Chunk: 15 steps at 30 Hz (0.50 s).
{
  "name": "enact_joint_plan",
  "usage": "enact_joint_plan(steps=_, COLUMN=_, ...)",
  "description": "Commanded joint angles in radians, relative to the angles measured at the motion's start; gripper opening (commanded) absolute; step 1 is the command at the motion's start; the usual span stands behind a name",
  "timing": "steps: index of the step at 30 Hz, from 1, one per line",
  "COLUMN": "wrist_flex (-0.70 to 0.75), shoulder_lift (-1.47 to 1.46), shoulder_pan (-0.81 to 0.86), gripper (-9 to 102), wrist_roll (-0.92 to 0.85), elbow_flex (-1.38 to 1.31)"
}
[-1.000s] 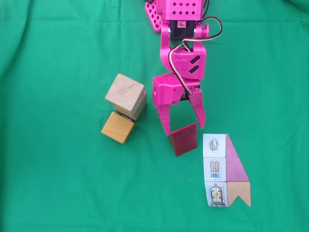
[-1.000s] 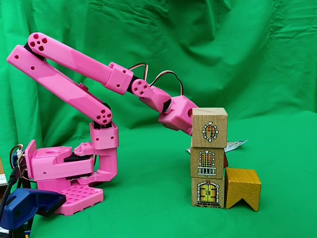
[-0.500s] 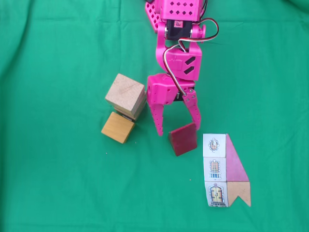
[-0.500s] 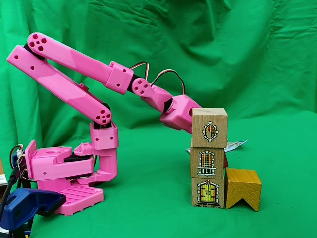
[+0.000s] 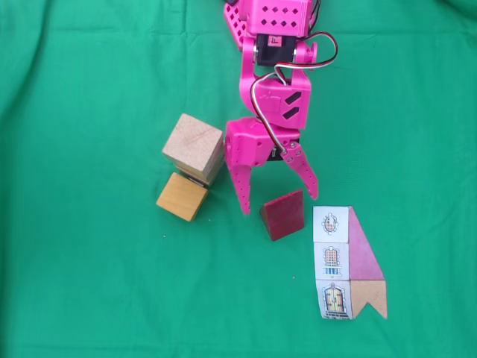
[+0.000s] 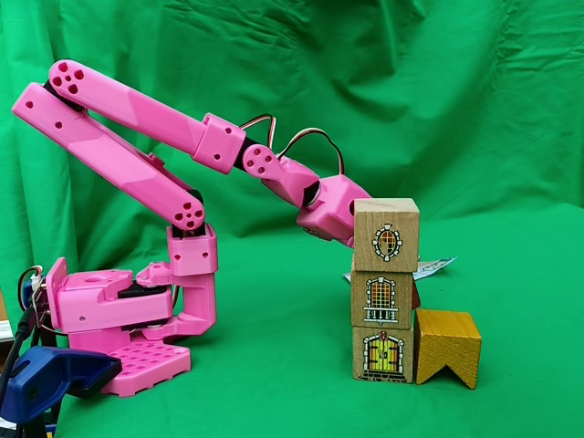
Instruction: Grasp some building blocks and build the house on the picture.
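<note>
Spread wide with nothing held, the pink two-finger pincer is seen from above in a fixed view, its tips reaching down toward the dark red wooden wedge lying on the green cloth-covered tabletop; one finger tip is set left of the wedge, the other just above its right corner. Left of the pincer a pale tan wooden cube tops a stack, with an orange-yellow wooden block just beside it. The flat printed card, with three window-and-door squares, a mauve strip and a tan notched piece, lies right of the wedge.

In the other fixed view, taken from the side, the stack of three tan cubes is shown with printed windows and a door, and the notched orange-yellow block touches its base. The pink arm is bent down behind the stack, which hides the fingers.
</note>
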Motion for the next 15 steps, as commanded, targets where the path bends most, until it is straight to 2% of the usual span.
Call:
enact_joint_plan(steps=1, wrist_flex=-0.018, shoulder_lift=-0.072, shoulder_pan=0.005, gripper=46, wrist_roll=-0.003, elbow_flex=-0.086)
enact_joint_plan(steps=15, wrist_flex=-0.017, shoulder_lift=-0.118, shoulder_pan=0.005, gripper=46, wrist_roll=-0.002, elbow_flex=-0.091)
